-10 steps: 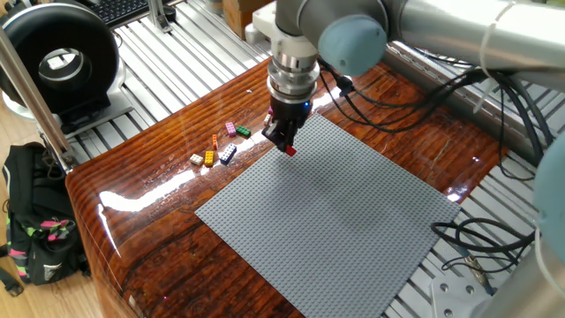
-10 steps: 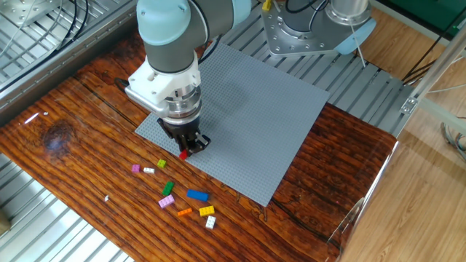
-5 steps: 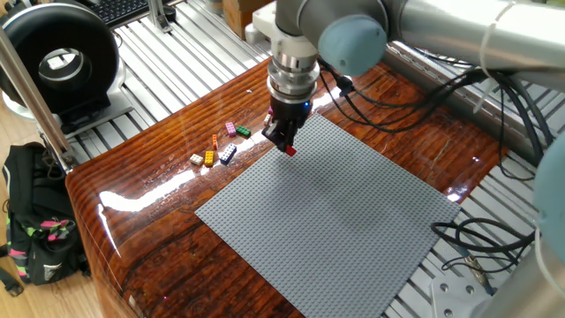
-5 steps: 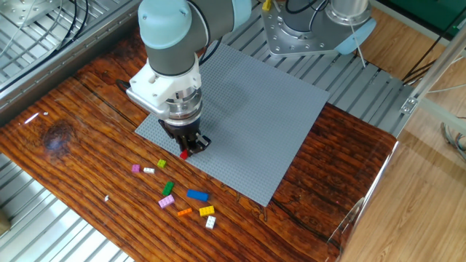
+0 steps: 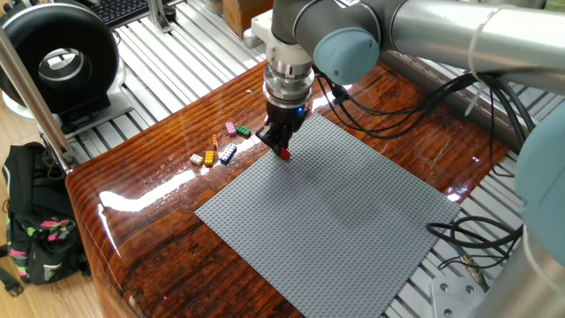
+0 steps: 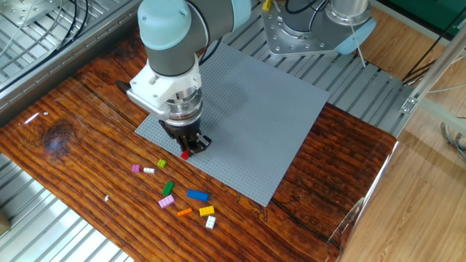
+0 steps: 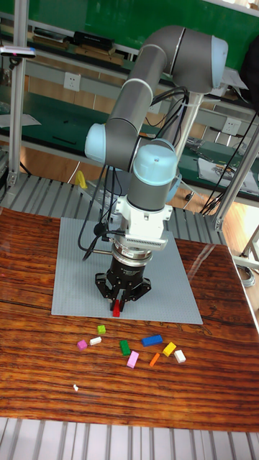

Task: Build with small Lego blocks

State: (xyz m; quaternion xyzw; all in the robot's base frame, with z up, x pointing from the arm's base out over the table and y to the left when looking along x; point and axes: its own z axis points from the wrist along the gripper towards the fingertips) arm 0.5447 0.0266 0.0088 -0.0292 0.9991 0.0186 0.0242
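Observation:
My gripper [image 6: 186, 148] points straight down over the edge of the grey baseplate [image 6: 255, 109] nearest the loose pieces, shut on a small red brick [image 6: 184, 154]. The red brick [image 5: 284, 154] hangs at the fingertips just above the plate's studs; contact with them cannot be judged. In the tall fixed view the gripper [image 7: 117, 305] holds the red brick [image 7: 116, 311] near the plate's front edge. Several small Lego blocks lie on the wood beside the plate: blue [image 6: 197, 195], green [image 6: 168, 188], yellow [image 6: 207, 211], orange [image 6: 184, 212], pink [image 6: 167, 201] and white [image 6: 210, 222].
A black round device [image 5: 60, 62] and a dark backpack [image 5: 35, 234] stand off the table's left end. Cables [image 5: 468, 238] trail past the plate's far side. A tiny white bit [image 6: 107, 197] lies on the wooden tabletop [image 6: 73, 145]. Ribbed metal surrounds the table.
The gripper with the red brick has shifted slightly along the plate's edge and a touch lower. The loose blocks have not moved.

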